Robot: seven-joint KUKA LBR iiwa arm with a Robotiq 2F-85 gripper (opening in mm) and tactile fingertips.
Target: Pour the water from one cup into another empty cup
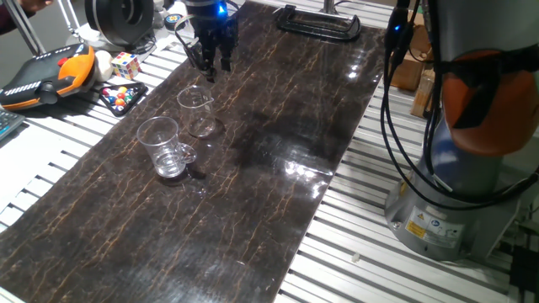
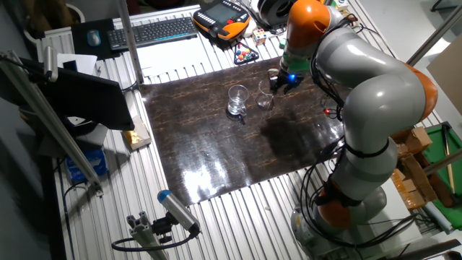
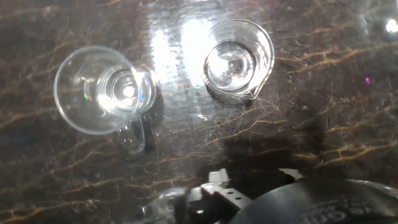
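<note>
The larger glass cup (image 1: 160, 145) with a looped handle (image 1: 187, 156) stands upright on the dark marbled mat (image 1: 253, 194). The water in it is visible in its lower part. The smaller, narrower glass cup (image 1: 196, 109) stands upright just behind it, a small gap between them. My gripper (image 1: 210, 67) hangs above the mat beyond the smaller cup, fingers pointing down, open and holding nothing. The hand view looks down into both: handled cup (image 3: 99, 90) at left, smaller cup (image 3: 239, 59) at right. The other fixed view shows the handled cup (image 2: 237, 101), smaller cup (image 2: 265, 96) and gripper (image 2: 276, 85).
An orange and black pendant (image 1: 46, 71), a puzzle cube (image 1: 125, 65) and a small tray of coloured balls (image 1: 120, 94) lie left of the mat. A black clamp (image 1: 318, 21) sits at the mat's far end. The arm's base (image 1: 455, 210) stands at right.
</note>
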